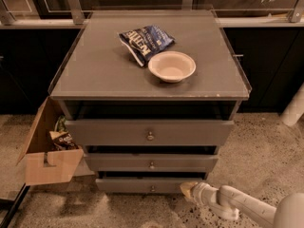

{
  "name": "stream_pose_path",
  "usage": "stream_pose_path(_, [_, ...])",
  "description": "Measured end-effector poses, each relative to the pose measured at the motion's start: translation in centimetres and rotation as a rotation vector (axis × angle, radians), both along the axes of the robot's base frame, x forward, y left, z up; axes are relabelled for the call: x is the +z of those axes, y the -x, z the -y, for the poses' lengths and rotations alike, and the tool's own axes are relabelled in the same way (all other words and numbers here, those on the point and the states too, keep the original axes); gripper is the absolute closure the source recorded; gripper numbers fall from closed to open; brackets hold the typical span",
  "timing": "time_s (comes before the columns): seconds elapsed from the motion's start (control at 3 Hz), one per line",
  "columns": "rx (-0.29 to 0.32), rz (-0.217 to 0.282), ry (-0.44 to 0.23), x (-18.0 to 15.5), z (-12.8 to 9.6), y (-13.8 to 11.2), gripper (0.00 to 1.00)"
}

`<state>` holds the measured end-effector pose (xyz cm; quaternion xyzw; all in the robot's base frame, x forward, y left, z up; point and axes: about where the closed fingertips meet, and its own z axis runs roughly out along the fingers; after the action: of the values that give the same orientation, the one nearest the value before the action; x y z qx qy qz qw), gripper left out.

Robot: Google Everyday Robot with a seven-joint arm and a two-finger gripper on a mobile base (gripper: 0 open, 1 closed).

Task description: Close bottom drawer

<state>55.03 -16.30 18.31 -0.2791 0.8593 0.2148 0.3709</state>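
Down low at the right, the robot's pale, yellow-tipped hand [188, 189] sits just above the floor, its tip right up against the right end of the bottom drawer [128, 185]. Whether the hand is spread or pressed together I cannot tell from here. Behind it the white, rounded arm [237, 204] runs off toward the lower right corner.

The bottom drawer is a grey-brown wooden front, the slimmest and narrowest of the three, lowest in the stack and close to the floor. A small round metal knob [152, 189] sits at its centre. A dark strip shows above its top edge, so it is not shut flush. Its surface is plain and matt, and its right end is partly hidden by the hand.

Directly above it is the mid-width grey-brown middle drawer [118, 162], and above that the wide, tall-fronted top drawer [109, 133], each with its own small knob and a dark gap over it.

The flat grey top of the table [95, 75] carries a shallow cream round bowl [171, 66] and, touching its left rim, a crumpled dark blue snack bag [145, 42].

To the left of the drawers an open brown cardboard box [47, 165] leans beside the table with some packets inside. The speckled stone floor [266, 146] spreads out all around
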Motion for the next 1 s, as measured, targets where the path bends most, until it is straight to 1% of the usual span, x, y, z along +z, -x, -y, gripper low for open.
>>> stream_pose_path(0.33, [-0.02,-0.011,-0.007,-1.0,0.4,-0.6,1.0])
stream_pose_path(0.67, [-0.021,-0.011,-0.011,-1.0,0.5,-0.4,0.74])
stream_pose_path(1.0, [-0.025,-0.014,-0.031,-1.2,1.0,0.7,0.51])
